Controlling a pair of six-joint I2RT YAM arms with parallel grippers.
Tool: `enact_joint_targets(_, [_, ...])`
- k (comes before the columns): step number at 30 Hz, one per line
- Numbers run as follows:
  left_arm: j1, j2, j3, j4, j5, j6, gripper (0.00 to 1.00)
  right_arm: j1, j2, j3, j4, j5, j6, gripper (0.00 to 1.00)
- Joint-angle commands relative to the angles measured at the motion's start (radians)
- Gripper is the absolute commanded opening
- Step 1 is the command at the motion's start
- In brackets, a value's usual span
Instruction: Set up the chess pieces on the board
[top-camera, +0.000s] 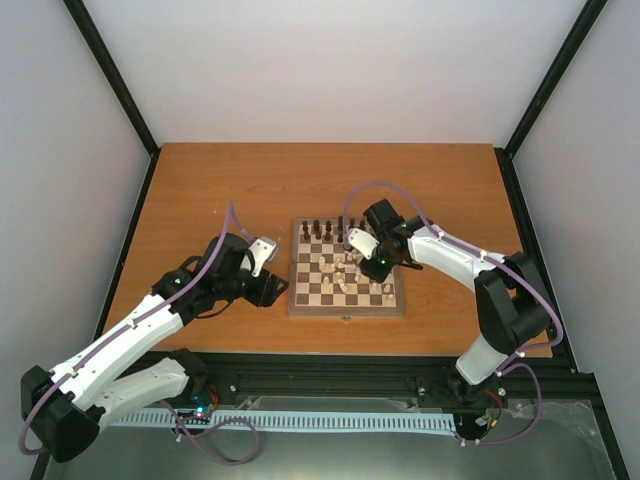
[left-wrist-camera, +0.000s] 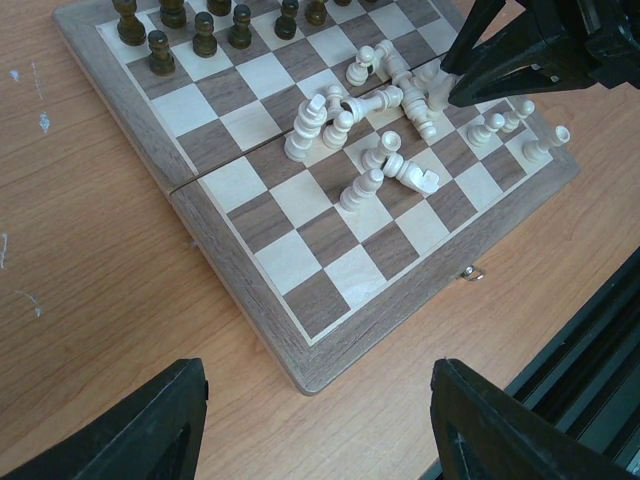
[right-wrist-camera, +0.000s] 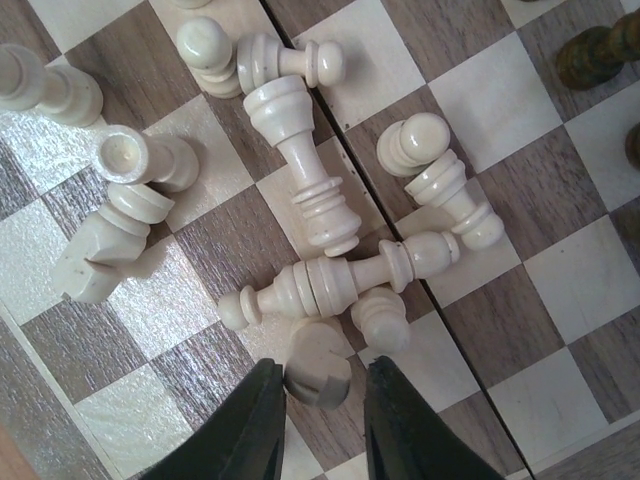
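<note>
While your left gripper (left-wrist-camera: 315, 425) hangs partly open and empty beside the board (left-wrist-camera: 250, 330), your right gripper (right-wrist-camera: 320, 420), barely open, straddles one cream piece (right-wrist-camera: 318, 375) amid toppled cream pieces (right-wrist-camera: 300, 180) pointing every way; dark pieces (left-wrist-camera: 200, 35) stand upright.

- The table (top-camera: 220, 190), an orange-brown wood-grain top, carried 1 thing directly: the board (top-camera: 347, 311), lying flat with its border on the wood.
- Bare tabletop showed between the 2 spread fingers (left-wrist-camera: 140, 430) of the left gripper (left-wrist-camera: 318, 375) and ran ahead of them to the board's nearest corner.
- A few pale scuffs marked the wood ahead and to the left of the left finger.
</note>
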Motion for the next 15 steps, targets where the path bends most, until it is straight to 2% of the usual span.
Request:
enact_joint_targets(1, [-0.01,0.005,0.022,-0.002,0.013,0.011,0.64,0.007,0.016,-0.01,0.016,0.008,-0.005,0.22])
enact_joint_targets(9, [-0.01,0.004,0.023,-0.002,0.018,0.011,0.64,0.008,0.04,0.007,0.015,-0.006,0.0,0.25])
enact_joint_targets(15, [-0.01,-0.003,0.02,-0.002,0.019,0.012,0.64,0.008,0.031,0.002,0.023,0.005,0.0,0.14])
